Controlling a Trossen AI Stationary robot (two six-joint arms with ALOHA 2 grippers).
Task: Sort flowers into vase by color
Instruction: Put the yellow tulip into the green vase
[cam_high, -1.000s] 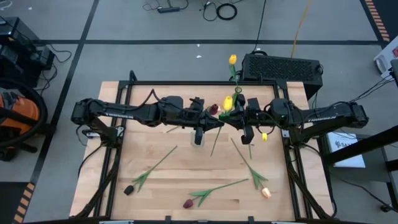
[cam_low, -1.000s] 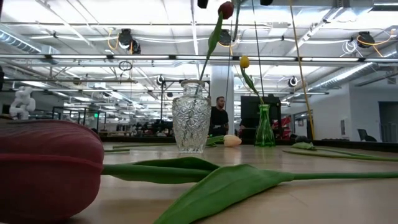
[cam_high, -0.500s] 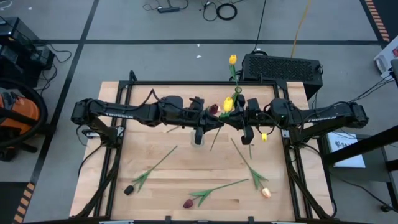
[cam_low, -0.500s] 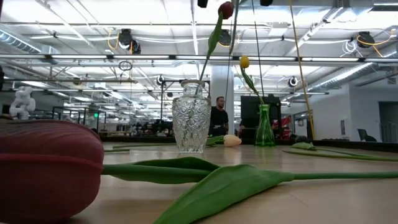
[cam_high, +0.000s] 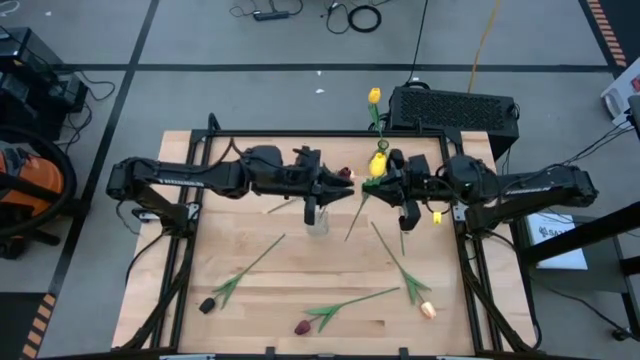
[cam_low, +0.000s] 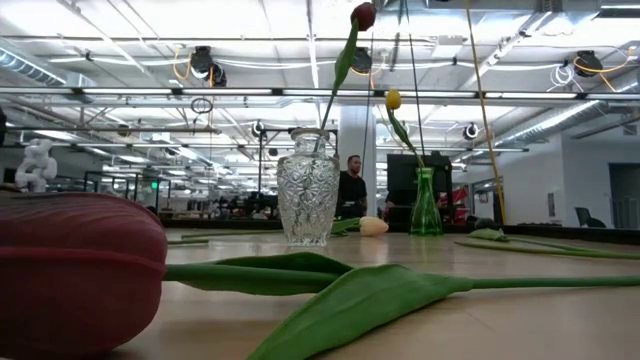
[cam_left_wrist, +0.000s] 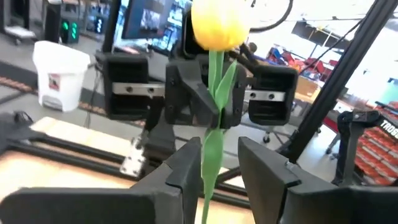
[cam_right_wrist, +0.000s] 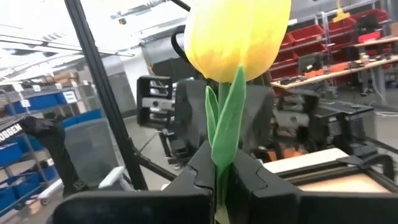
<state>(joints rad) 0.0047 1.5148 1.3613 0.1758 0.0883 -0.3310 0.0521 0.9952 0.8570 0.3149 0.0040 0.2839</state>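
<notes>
We see the right gripper (cam_right_wrist: 216, 163) clamped on a yellow tulip (cam_high: 378, 164) stem above the table (cam_high: 250, 290), beside the glass vase (cam_high: 317, 221); the left gripper (cam_left_wrist: 211, 165) faces it, fingers apart

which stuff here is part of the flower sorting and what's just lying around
Part of the job:
- yellow tulip clamped in the right gripper
- left gripper, part open just short of its stem
- clear cut-glass vase holding a maroon tulip
- green glass vase with a yellow tulip
- loose peach tulip

Just lying about:
- black vented box
- orange vacuum
</notes>
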